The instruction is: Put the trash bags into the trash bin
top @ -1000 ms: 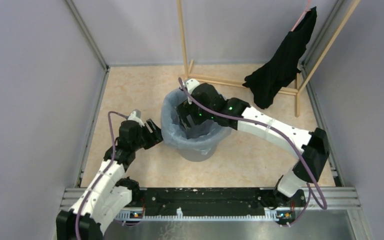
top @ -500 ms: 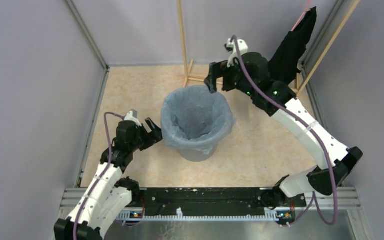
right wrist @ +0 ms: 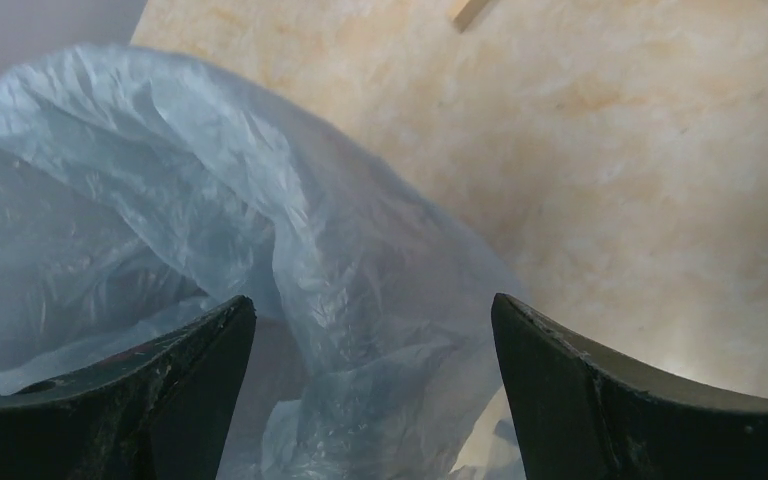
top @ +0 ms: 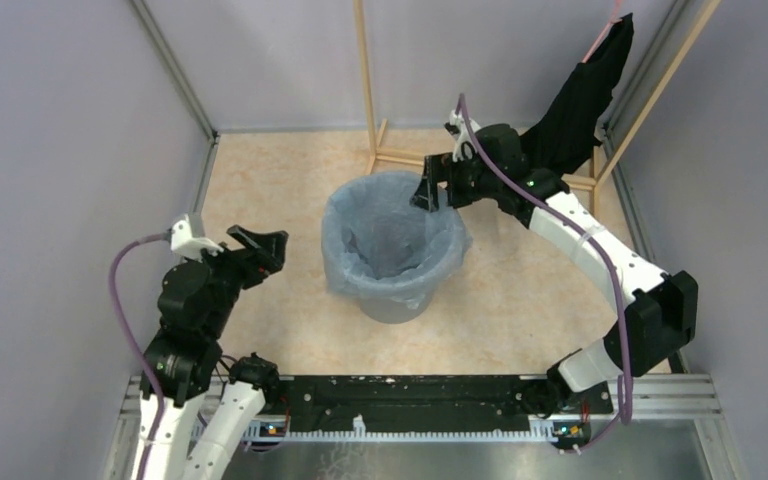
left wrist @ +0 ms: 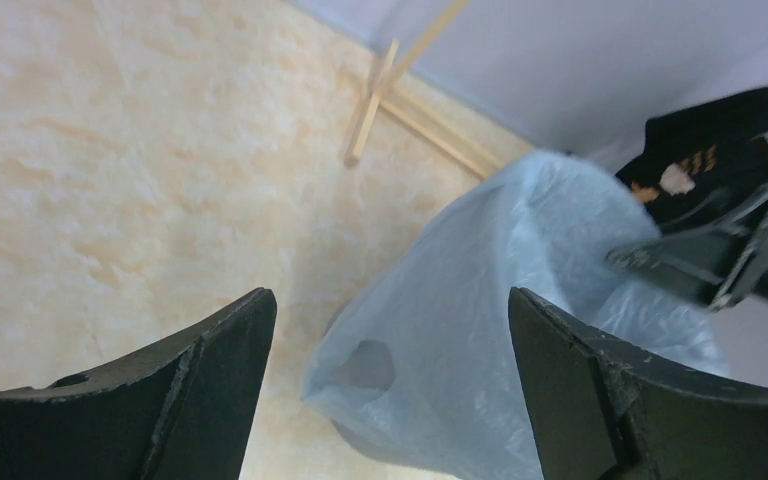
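The grey trash bin (top: 395,302) stands upright mid-floor. The pale-blue trash bag (top: 390,235) lines it, its edge folded over the rim; it also shows in the left wrist view (left wrist: 520,300) and the right wrist view (right wrist: 290,280). My left gripper (top: 260,245) is open and empty, raised to the left of the bin and apart from it. My right gripper (top: 430,190) is open and empty, just above the bin's far right rim. In the right wrist view the bag lies between and below my fingertips (right wrist: 210,340).
A black cloth garment (top: 575,110) hangs on a wooden rack (top: 370,80) at the back right. The rack's base bars (top: 400,155) lie on the floor behind the bin. Grey walls close in left, right and behind. A metal rail (top: 410,390) runs along the near edge.
My right gripper came up out of the bin, swung to the back right, then lowered toward the far right rim. My left gripper drew back left and up from the bin's side.
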